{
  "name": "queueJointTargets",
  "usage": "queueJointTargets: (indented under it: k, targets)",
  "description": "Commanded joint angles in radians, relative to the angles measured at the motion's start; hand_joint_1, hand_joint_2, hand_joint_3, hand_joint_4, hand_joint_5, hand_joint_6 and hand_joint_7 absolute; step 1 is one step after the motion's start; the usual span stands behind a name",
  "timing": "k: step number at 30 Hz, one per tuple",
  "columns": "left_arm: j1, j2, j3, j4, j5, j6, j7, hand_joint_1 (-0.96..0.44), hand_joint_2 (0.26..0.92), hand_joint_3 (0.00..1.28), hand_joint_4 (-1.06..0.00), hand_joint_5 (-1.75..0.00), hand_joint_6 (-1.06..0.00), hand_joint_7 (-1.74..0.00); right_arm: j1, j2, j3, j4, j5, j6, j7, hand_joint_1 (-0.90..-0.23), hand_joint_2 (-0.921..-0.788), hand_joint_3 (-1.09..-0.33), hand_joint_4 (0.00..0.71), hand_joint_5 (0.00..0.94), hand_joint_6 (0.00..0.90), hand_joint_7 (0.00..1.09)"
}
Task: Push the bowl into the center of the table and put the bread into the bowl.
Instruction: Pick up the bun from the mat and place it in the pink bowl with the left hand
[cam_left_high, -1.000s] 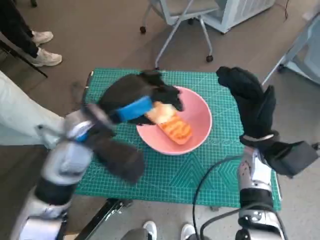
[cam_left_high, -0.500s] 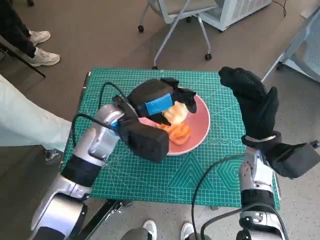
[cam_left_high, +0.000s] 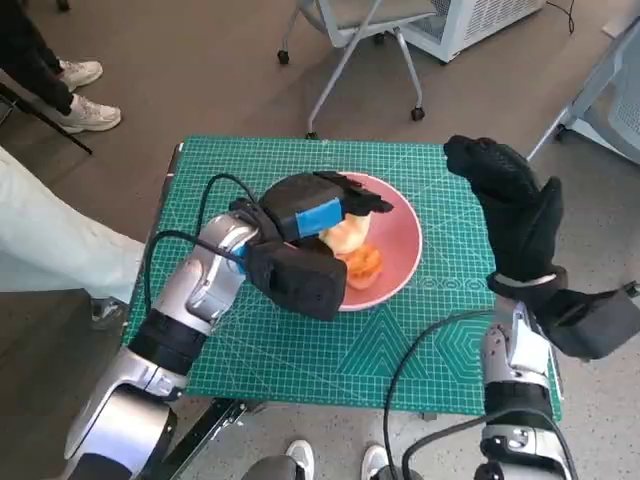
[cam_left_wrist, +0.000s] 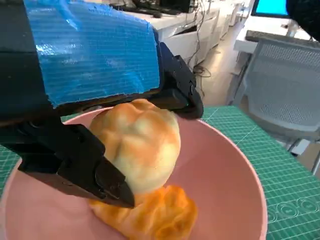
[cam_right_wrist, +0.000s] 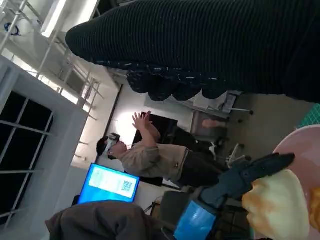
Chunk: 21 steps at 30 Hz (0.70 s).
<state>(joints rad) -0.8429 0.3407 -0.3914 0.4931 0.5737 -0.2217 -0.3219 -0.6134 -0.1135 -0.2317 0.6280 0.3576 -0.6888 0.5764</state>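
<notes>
Currently the left hand (cam_left_high: 318, 208), black with blue tape across its back, holds a pale round bread roll (cam_left_high: 347, 233) between its black fingers (cam_left_wrist: 172, 85); in the left wrist view one finger lies over the roll's top and another presses its side. The roll sits inside a shallow pink bowl (cam_left_high: 402, 255), directly under the hand. Touching the roll, on its underside, is an orange-glazed piece of bread (cam_left_high: 361, 265) resting on the bowl floor. The bowl stands on a green gridded cutting mat (cam_left_high: 420, 340) covering the surface, roughly at the mat's middle.

The right hand (cam_left_high: 508, 208), in a black knitted glove, is raised beside the bowl's right edge with fingers extended, holding nothing and apart from the bowl.

Beyond the surface, a wheeled chair base (cam_left_high: 350, 50) stands on the floor. A person (cam_right_wrist: 150, 157) with raised hands shows in the right wrist view.
</notes>
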Motion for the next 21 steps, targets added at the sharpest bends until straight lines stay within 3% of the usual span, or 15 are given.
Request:
queueJointTargets:
  k: [1,10,21]
  targets:
    - [0.021,0.012,0.036,-0.026,-0.064,-0.027,-0.021,-0.23,0.856,0.0,-0.22,0.0,-0.38,0.0,0.015,0.004,-0.002,0.002,0.009,0.019,-0.011,-0.653,-0.921,-0.751,0.244,0.004,0.112,0.5]
    - [0.067,0.029,0.109,-0.08,-0.211,-0.037,-0.099,-0.27,0.858,0.0,-0.19,0.0,-0.32,0.0,0.002,0.006,-0.001,0.014,0.005,0.014,-0.014,-0.655,-0.921,-0.748,0.251,0.007,0.114,0.5]
    - [0.161,-0.045,0.306,-0.096,-0.618,-0.132,-0.216,-0.22,0.883,0.01,-0.16,0.0,-0.3,0.0,-0.012,-0.001,0.006,-0.02,-0.001,0.029,-0.025,-0.66,-0.921,-0.748,0.252,0.005,0.115,0.5]
